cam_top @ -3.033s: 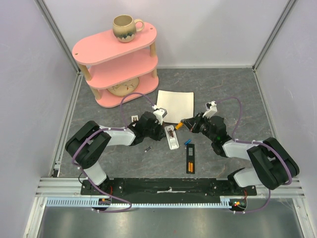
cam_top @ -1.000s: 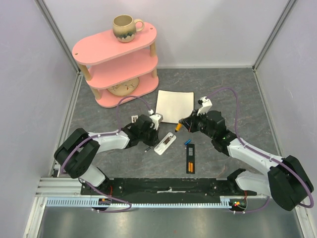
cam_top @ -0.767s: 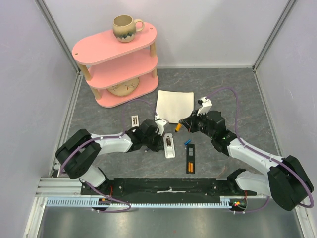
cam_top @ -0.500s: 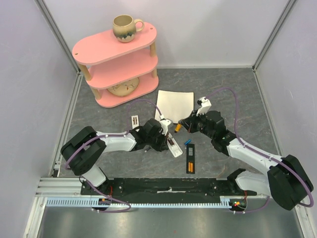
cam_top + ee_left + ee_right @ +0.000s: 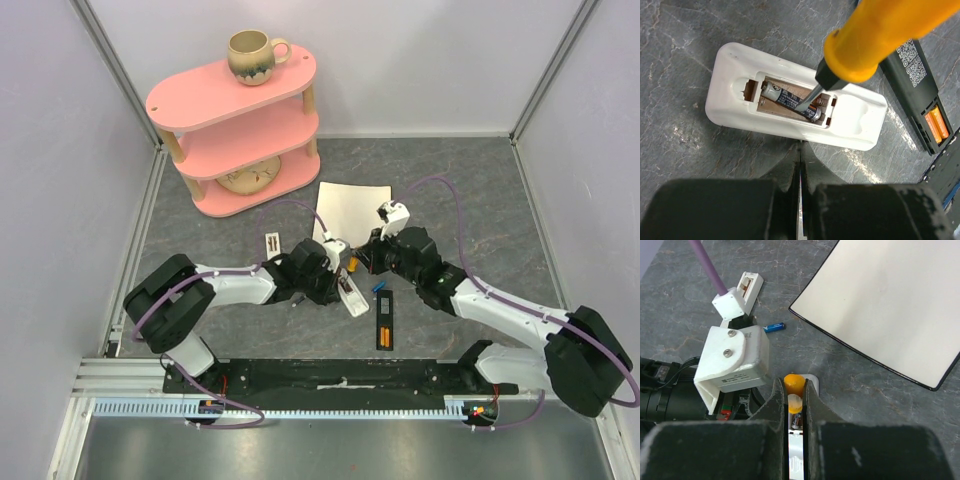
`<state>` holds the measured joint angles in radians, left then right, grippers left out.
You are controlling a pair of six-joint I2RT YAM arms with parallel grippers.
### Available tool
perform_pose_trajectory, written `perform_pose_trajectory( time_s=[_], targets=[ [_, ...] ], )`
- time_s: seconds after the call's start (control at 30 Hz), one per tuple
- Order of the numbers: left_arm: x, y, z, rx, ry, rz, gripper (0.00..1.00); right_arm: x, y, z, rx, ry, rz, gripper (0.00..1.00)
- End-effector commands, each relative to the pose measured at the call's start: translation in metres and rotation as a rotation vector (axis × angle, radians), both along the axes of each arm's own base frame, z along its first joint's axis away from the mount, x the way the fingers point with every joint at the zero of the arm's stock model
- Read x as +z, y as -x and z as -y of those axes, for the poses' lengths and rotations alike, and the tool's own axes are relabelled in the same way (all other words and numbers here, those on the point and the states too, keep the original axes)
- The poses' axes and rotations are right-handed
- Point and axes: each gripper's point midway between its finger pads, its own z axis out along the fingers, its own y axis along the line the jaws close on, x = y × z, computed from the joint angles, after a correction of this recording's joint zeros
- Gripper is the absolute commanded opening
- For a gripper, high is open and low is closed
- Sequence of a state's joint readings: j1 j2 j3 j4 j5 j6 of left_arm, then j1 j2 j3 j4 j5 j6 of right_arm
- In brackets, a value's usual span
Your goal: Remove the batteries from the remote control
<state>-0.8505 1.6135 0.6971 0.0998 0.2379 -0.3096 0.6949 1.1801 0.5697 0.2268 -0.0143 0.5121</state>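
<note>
The white remote control (image 5: pixel 790 107) lies on the grey table with its back compartment open and one dark battery (image 5: pixel 785 97) inside. My left gripper (image 5: pixel 801 146) is shut and empty, its tips against the remote's long side (image 5: pixel 350 297). My right gripper (image 5: pixel 795 390) is shut on the orange-handled screwdriver (image 5: pixel 794 383), whose metal tip (image 5: pixel 807 97) reaches into the compartment beside the battery. From above, the right gripper (image 5: pixel 360 262) hangs well above the table, behind and right of the remote. A loose blue battery (image 5: pixel 774 327) lies on the table, and another (image 5: pixel 380 287) lies right of the remote.
A black remote (image 5: pixel 385 320) with two orange batteries (image 5: pixel 935 125) lies right of the white one. A second white remote, open and empty, is to the left. A white square plate (image 5: pixel 352 213) sits behind. A pink shelf (image 5: pixel 235 130) with a mug (image 5: pixel 252 55) stands at the back left.
The left gripper has pushed the white remote round and shifted toward the front against it. The right arm has moved left, bringing the screwdriver tip down into the open compartment.
</note>
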Motion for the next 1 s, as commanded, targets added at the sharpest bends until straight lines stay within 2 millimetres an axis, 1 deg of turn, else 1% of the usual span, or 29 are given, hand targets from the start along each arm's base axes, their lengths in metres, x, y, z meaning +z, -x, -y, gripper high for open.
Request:
perform_pose_trajectory(
  time_s=[0.0,0.37,0.47,0.53,0.6,0.77,0.87,0.97],
  targets=[
    [-0.011,-0.002,-0.006,0.030,-0.054,-0.020,0.02,0.016,-0.010,0.002,-0.050,0.069,0.073,0.00],
    [-0.014,-0.005,-0.009,0.044,-0.067,-0.009,0.02,0.001,-0.010,0.006,-0.086,0.133,0.082,0.00],
    [-0.014,-0.007,-0.008,0.045,-0.065,-0.004,0.02,-0.005,-0.008,0.002,-0.087,0.087,0.073,0.00],
    [-0.015,-0.008,-0.009,0.051,-0.065,0.001,0.02,-0.008,-0.006,0.001,-0.101,0.026,0.069,0.00],
    [-0.017,-0.009,-0.010,0.055,-0.065,0.000,0.02,-0.015,-0.004,0.002,-0.120,-0.022,0.065,0.00],
    [-0.023,-0.008,-0.007,0.052,-0.061,-0.016,0.02,-0.025,0.002,0.003,-0.162,-0.145,0.029,0.00],
    [-0.027,-0.008,-0.007,0.058,-0.063,-0.021,0.02,-0.024,0.005,0.001,-0.157,-0.193,0.019,0.00],
    [-0.027,-0.009,-0.008,0.066,-0.062,-0.021,0.02,-0.022,0.007,-0.001,-0.142,-0.191,0.014,0.00]
  ],
)
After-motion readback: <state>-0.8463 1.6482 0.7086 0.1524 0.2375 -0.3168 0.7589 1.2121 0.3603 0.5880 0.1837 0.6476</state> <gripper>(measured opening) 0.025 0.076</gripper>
